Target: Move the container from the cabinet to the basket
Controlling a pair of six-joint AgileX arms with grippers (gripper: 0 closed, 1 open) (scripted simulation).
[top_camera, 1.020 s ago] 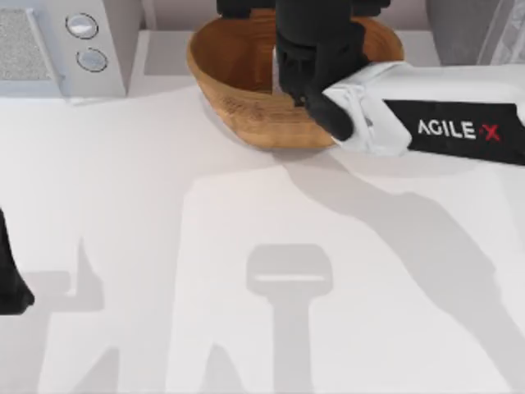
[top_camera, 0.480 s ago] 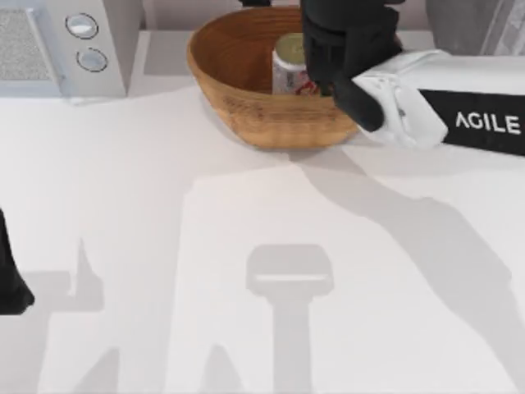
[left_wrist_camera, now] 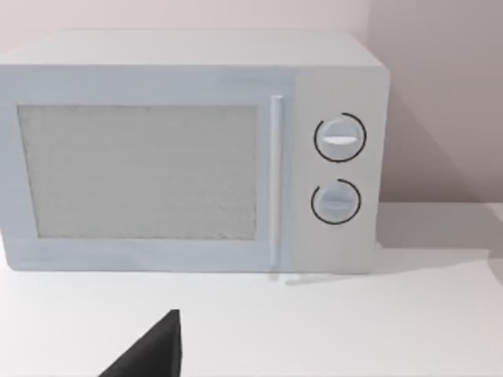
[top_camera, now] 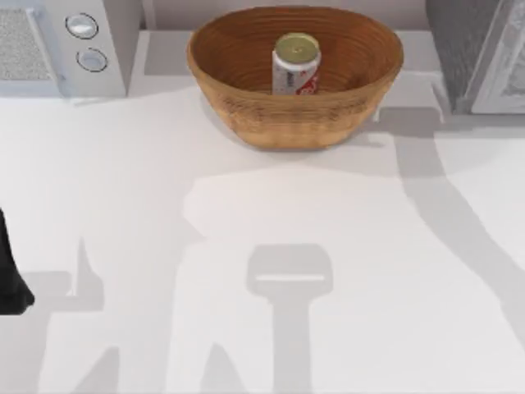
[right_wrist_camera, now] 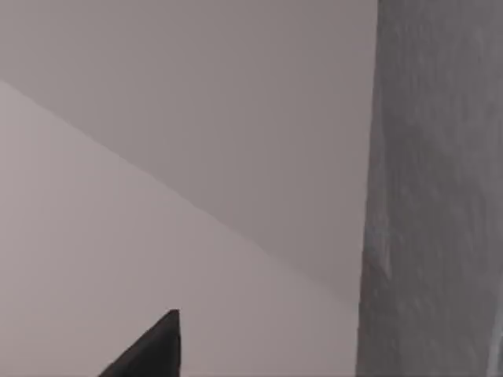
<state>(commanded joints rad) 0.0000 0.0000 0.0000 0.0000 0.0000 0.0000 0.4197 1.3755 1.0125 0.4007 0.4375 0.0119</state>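
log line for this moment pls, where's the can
container: upright in basket | cabinet: top view's far right | left arm: parked, left edge | task: looks done

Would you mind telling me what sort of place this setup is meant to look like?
Probably a kitchen counter, in a rendered simulation. A white microwave with two round knobs stands at the back left, a wicker basket holding a small can sits mid-back, and a dark grey cabinet is at the back right.

Left arm (top_camera: 11, 275): matte black, rounded bulky shape at the top view's left edge, no markings or cables visible. Left wrist view: black wedge-shaped finger tip (left_wrist_camera: 149, 353), flat faces, sharp edge. Right wrist view: same black wedge (right_wrist_camera: 149, 353), plain, no screws or labels
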